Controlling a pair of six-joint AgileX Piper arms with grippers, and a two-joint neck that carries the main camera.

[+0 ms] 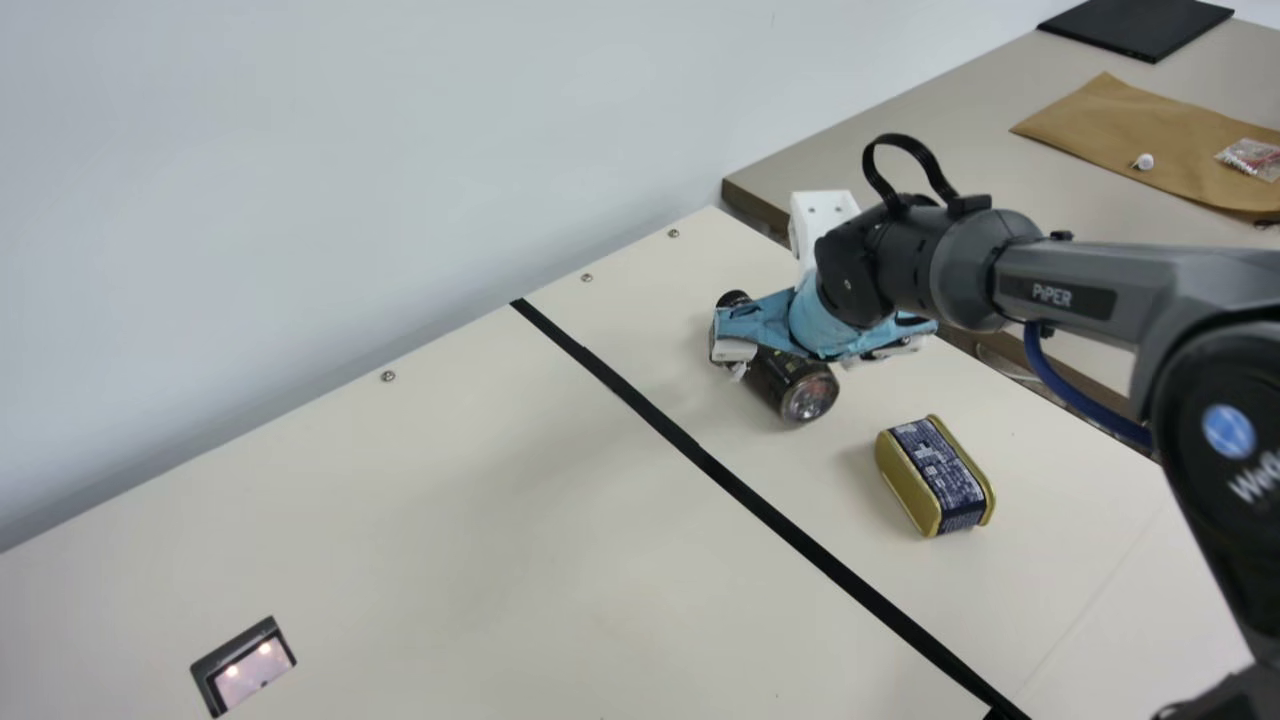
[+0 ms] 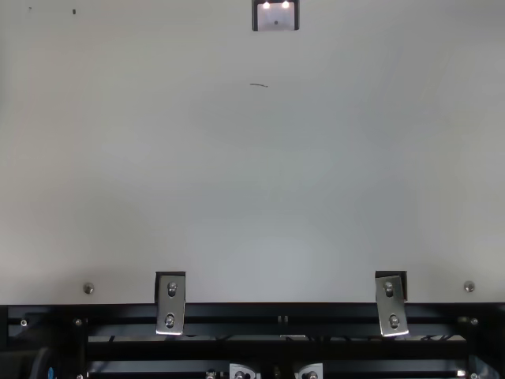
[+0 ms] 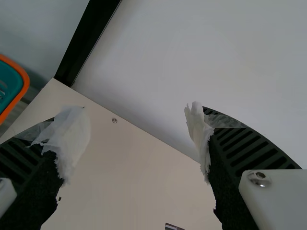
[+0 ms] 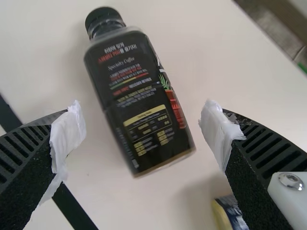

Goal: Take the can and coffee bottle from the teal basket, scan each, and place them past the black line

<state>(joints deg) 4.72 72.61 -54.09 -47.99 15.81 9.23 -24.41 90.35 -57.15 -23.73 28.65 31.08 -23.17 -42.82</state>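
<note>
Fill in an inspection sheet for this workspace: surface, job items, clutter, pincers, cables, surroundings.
Surface: cream table crossed by a black line; framed glass window set in, small dark mark near it.
Job's things: coffee bottle lying on its side and can, both right of the line in the main view; teal basket with orange rim beyond the table's edge.
Clutter: on the table, nothing seen.
Grippers: right pincer open over the bottle, no grip seen; left pincer open, holding nothing.
Cables: black loop and blue cable at the right arm.
Surroundings: pale wall; side desk with brown paper and black flat object.
</note>
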